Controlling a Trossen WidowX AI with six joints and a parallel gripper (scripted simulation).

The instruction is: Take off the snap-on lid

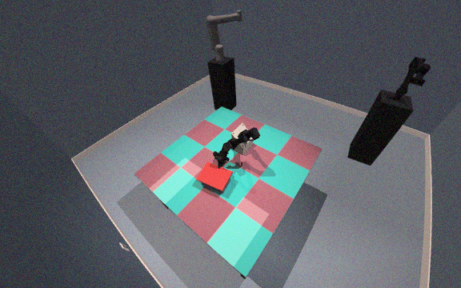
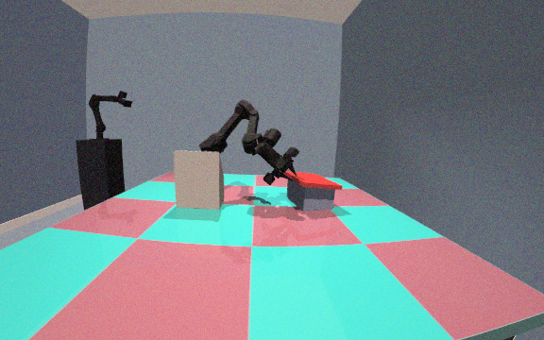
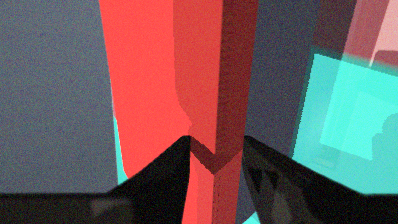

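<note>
The red lid [image 1: 214, 176] [image 2: 316, 180] [image 3: 145, 75] is on top of the grey-blue storage box [image 2: 318, 203] [image 3: 280, 60]. In the exterior view the lid is tilted, its edge on the gripper side higher than its far edge, which is still down at the box's rim. My gripper [image 1: 219, 164] [image 2: 292, 174] [image 3: 215, 143] is shut on the lid's near edge, with one finger on the top face and the other on the outer side below. The box stands on the checkered table [image 1: 210, 216] [image 2: 182, 283]. The box's inside is hidden.
A beige block [image 2: 198, 179] [image 1: 238, 131] stands under the arm's base, to the left of the box in the exterior view. Two black pedestals [image 1: 223, 84] [image 1: 382, 128] with other arms stand off the table.
</note>
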